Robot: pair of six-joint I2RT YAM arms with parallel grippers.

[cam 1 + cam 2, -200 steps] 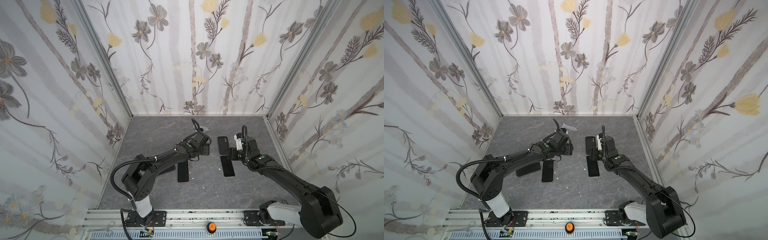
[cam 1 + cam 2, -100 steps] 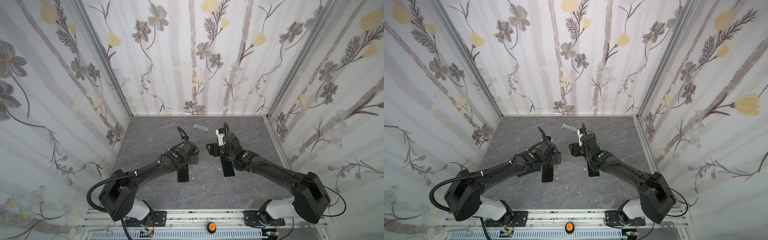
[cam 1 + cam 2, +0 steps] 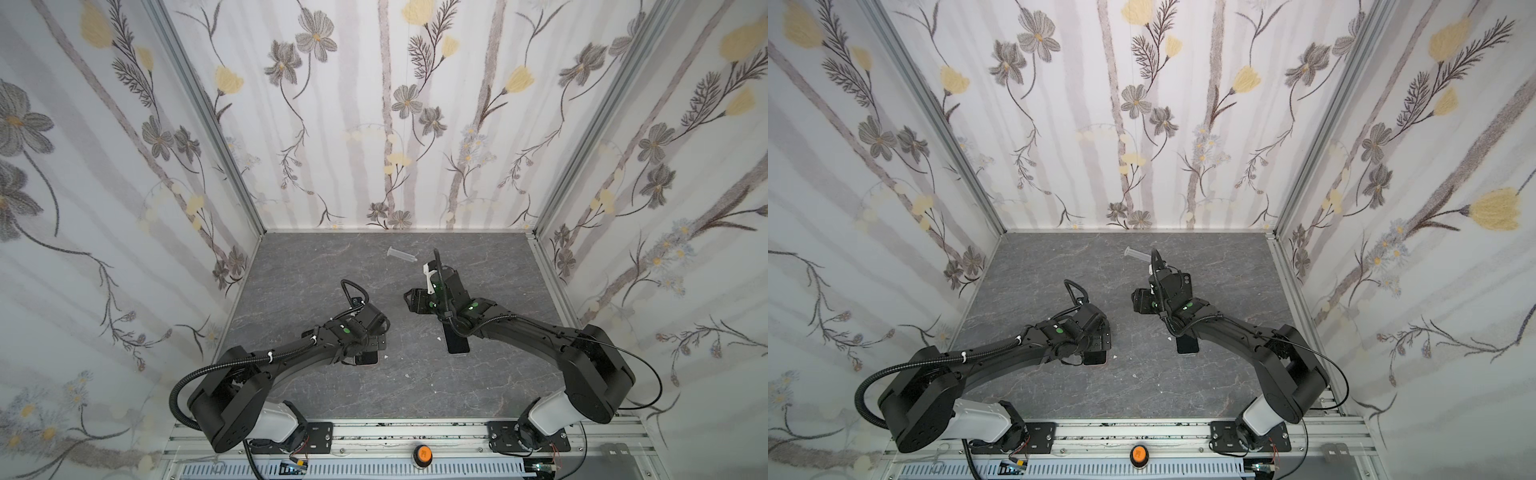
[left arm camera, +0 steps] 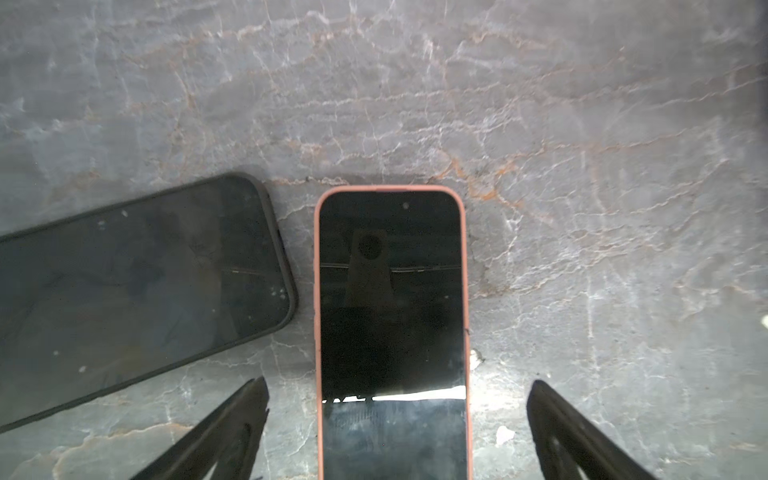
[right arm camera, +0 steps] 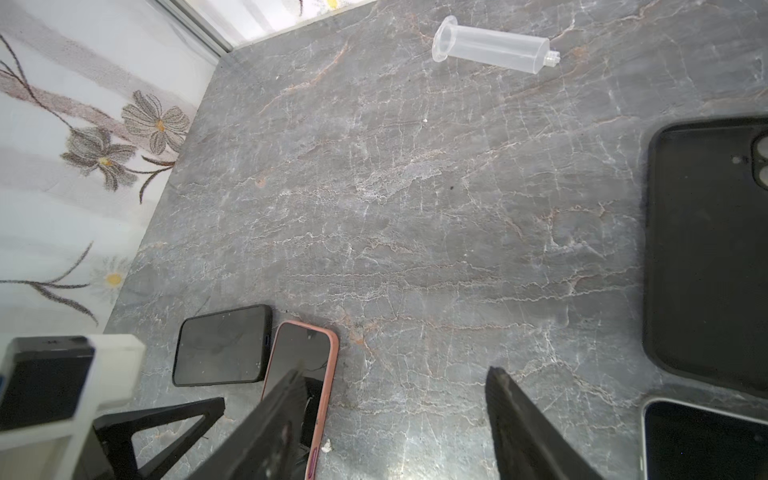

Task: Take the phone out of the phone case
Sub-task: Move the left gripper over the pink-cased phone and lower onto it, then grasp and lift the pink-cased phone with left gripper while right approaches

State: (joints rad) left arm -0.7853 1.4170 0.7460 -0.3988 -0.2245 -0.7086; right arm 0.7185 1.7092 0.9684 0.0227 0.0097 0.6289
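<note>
Pink-cased phone (image 4: 392, 332) lies face up on the grey table (image 4: 415, 104), near and left of centre, directly beneath the left gripper (image 4: 397, 383), whose jaws stand wide apart on either side of it, empty. To do this well I judge it should descend square, close on the two long edges without slipping, and avoid nudging the dark-cased phone (image 4: 137, 282) just beside it on the left. The right gripper (image 5: 395, 370) hovers right of centre, jaws parted and holding nothing, free to pry a corner of the pink case (image 4: 316, 332) loose.

Matt veined stone-look tabletop (image 4: 582, 124); glossy phone (image 4: 390, 316) screen; clear plastic syringe barrel (image 5: 494, 43).
</note>
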